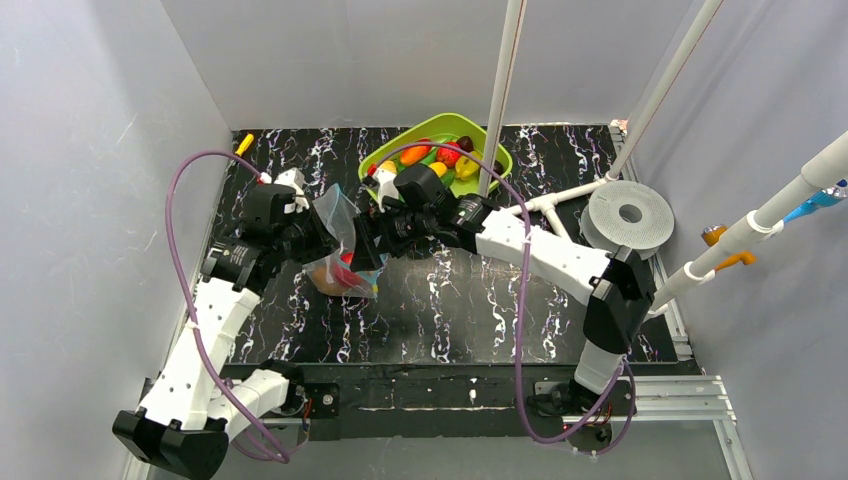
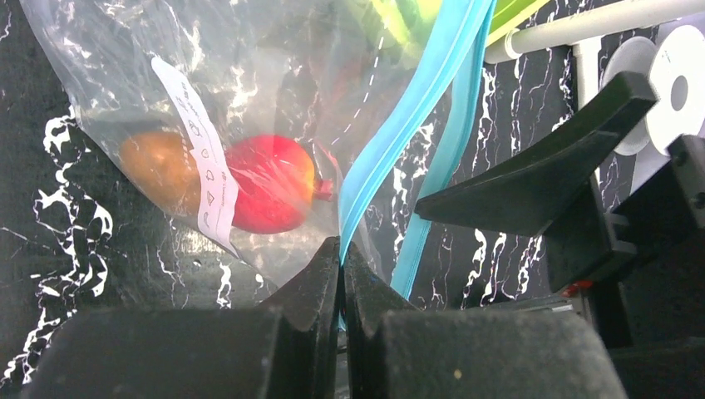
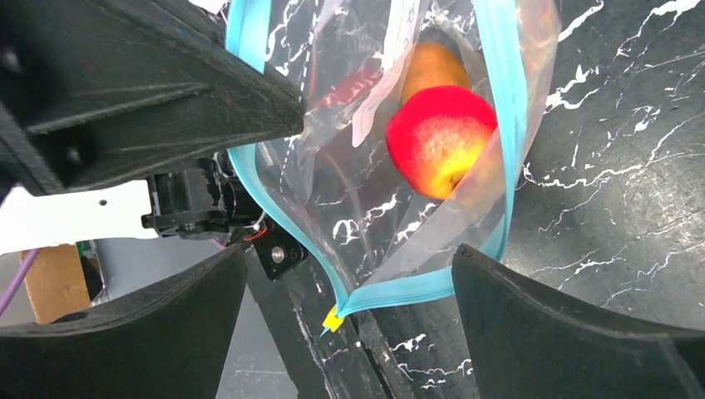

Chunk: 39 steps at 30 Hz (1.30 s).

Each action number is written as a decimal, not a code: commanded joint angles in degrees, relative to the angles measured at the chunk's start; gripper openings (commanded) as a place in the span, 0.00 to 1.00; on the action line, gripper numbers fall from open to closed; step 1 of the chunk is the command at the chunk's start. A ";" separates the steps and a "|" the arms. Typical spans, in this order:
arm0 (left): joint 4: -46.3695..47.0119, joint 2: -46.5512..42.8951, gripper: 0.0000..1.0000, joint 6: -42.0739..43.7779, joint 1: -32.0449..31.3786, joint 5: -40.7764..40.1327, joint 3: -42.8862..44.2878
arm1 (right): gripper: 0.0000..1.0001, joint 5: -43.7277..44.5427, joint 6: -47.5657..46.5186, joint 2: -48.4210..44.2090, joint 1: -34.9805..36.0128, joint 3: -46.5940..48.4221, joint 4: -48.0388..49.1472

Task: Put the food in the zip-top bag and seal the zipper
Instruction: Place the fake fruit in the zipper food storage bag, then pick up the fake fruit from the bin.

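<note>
A black, white-veined surface (image 1: 450,300) fills the enclosure, and both arms reach in over its left-middle part, coming together at the bag. Toward the far edge sits a lime-green tray (image 1: 497,157) with a heap of toy fruit and vegetables (image 1: 440,155) in it. The clear bag (image 1: 338,212) hangs between the two arms, nearer than the tray and to its left, with its mouth facing the right arm. The left fingers (image 2: 341,268) are clenched on the bag's rim, pinching the blue zipper strip (image 2: 416,108). The right fingers (image 1: 368,245) are spread wide at the open mouth, one on each side, gripping nothing. Down in the bag lie two pieces of food, touching each other: a red fruit (image 2: 270,183) and a brown one (image 2: 158,170), the latter partly behind the white label (image 2: 199,158).
</note>
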 commanded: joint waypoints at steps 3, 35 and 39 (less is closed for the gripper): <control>-6.23 0.21 0.00 2.70 -0.14 -1.79 5.38 | 0.98 0.36 -2.83 -6.15 -0.55 7.67 -4.79; -20.47 3.50 0.00 17.04 -0.13 -23.91 15.69 | 0.90 39.70 -11.93 15.65 -7.45 30.21 -9.69; -18.61 6.83 0.00 16.07 -0.15 -19.06 14.21 | 0.66 36.22 -13.32 20.48 -8.95 33.79 -8.76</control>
